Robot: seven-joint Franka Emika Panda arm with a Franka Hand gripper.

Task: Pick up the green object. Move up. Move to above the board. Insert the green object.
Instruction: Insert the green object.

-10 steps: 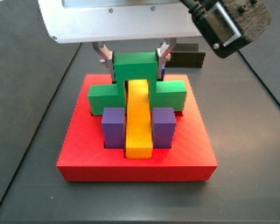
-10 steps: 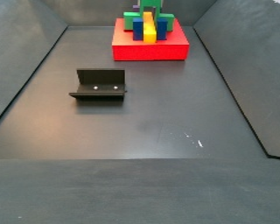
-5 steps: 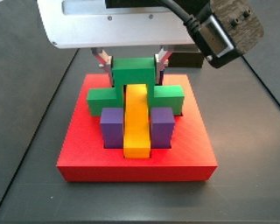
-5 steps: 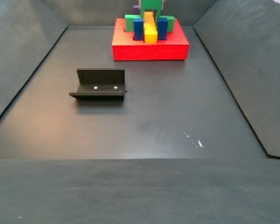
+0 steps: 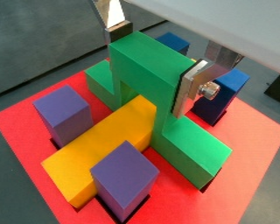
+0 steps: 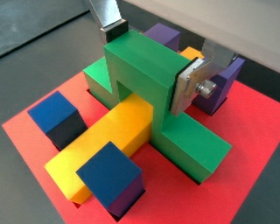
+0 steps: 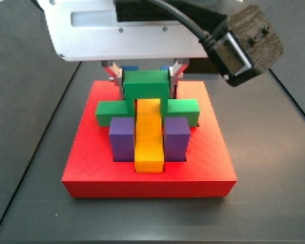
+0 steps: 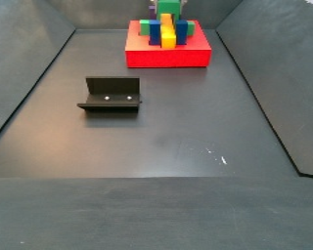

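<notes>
Pinching the raised centre cube of the green object (image 5: 149,87) from two opposite sides, the fingers (image 5: 196,87) of the gripper (image 5: 154,54) are being seen in both wrist views as flat silver plates pressed against the cube's faces, so the cube is filling the gap between them. In a wrist view (image 6: 199,87) a round fastener is being shown on the nearer plate, which is lying flush on the green face. The two lower cubes of the green object are reaching outward beyond the fingers on either side, and their undersides are being carried at or in the board (image 5: 241,153); whether they are fully seated cannot be told. Under the green bridge a long yellow bar (image 5: 101,144) is being passed, lying along the middle of the board. Purple blocks (image 5: 60,114) and blue blocks (image 6: 112,175) are being held in slots beside the bar. In a side view the gripper (image 7: 146,68) is being shown hanging over the far half of the board (image 7: 149,176), with the green object (image 7: 148,95) just beneath the white wrist housing. In a side view the board (image 8: 168,54) is being seen at the far edge of the dark floor (image 8: 159,137), while the fixture (image 8: 111,95) is standing well apart from it, nearer the floor's left edge.
</notes>
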